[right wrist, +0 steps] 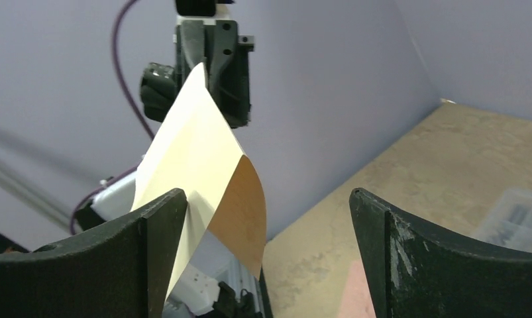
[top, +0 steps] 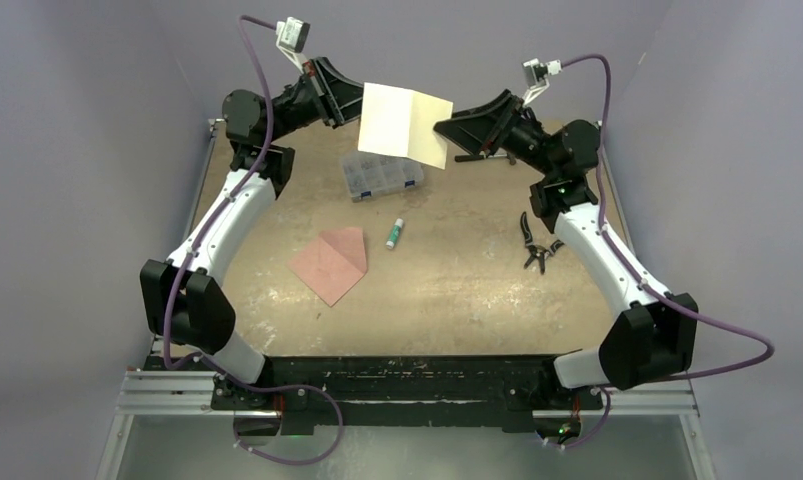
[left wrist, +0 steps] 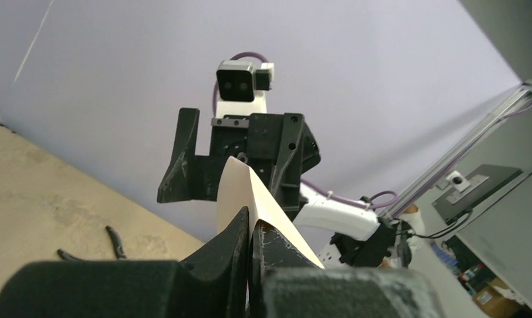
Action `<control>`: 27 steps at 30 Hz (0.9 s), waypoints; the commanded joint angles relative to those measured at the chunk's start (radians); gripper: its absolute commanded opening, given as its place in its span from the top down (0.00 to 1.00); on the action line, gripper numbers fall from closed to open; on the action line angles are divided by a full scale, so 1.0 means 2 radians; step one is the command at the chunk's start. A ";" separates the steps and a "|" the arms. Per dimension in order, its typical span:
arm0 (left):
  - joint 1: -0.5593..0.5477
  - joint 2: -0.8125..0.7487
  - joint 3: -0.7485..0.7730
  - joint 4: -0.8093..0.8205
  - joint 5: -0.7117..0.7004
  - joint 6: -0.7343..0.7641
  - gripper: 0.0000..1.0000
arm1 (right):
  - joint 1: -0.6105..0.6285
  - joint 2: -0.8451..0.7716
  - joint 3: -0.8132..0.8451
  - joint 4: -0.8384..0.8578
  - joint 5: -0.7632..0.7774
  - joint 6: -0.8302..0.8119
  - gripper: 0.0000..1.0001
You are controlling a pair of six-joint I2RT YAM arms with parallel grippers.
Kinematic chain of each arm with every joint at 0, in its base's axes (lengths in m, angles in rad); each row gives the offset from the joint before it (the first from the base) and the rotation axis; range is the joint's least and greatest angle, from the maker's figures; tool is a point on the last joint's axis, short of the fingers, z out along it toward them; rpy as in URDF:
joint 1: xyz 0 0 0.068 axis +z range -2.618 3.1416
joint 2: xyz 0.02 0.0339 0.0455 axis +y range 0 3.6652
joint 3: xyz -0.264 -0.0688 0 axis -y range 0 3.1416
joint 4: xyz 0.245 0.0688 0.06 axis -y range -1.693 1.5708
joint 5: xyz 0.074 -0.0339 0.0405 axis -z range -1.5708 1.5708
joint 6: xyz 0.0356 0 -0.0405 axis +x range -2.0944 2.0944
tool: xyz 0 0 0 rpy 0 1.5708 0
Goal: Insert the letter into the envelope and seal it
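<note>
Black fingers of the left pincer (left wrist: 250,222) fill the bottom of the left wrist view, pressed together on one edge of the letter (left wrist: 240,185), a flat sheet of pale peach paper with a fold crease down it. From above, the left pincer (top: 352,103) holds the letter (top: 402,122) up off the sandy-brown surface (top: 457,290), over the far side of the clear plastic compartment box (top: 380,174). The sheet hangs nearly upright, and its lower edge overlaps the far edge of the box in that view.

The right pincer (top: 445,128) meets the letter's opposite edge, above and right of the box. In the right wrist view the right pincer (right wrist: 266,195) has its fingers spread wide apart. The letter (right wrist: 197,146) curls beside one finger (right wrist: 160,218), its darker orange side turned toward the gap. Whether it touches that finger cannot be told.

The salmon-pink paper envelope (top: 329,262) with a triangular flap lies flat on the surface, nearer the arm bases than the box and a little to its left, well apart from the letter. A small green glue stick with a white end (top: 394,233) lies just on the near side of the box. Dark-handled pliers (top: 537,245) lie well to the box's right.
</note>
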 commanded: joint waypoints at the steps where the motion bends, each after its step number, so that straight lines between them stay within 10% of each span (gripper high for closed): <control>1: 0.003 -0.010 0.001 0.107 -0.031 -0.102 1.00 | 0.007 0.003 0.007 0.143 -0.036 0.114 0.09; 7: 0.003 -0.019 -0.012 0.108 -0.049 -0.089 1.00 | 0.011 0.016 -0.015 0.285 -0.040 0.234 0.40; 14: 0.002 -0.031 -0.024 0.085 -0.057 -0.056 1.00 | 0.026 0.022 0.025 0.188 -0.042 0.196 0.44; 27: 0.004 -0.065 0.000 -0.064 -0.037 0.090 0.88 | 0.031 -0.003 0.013 0.120 0.018 0.185 0.93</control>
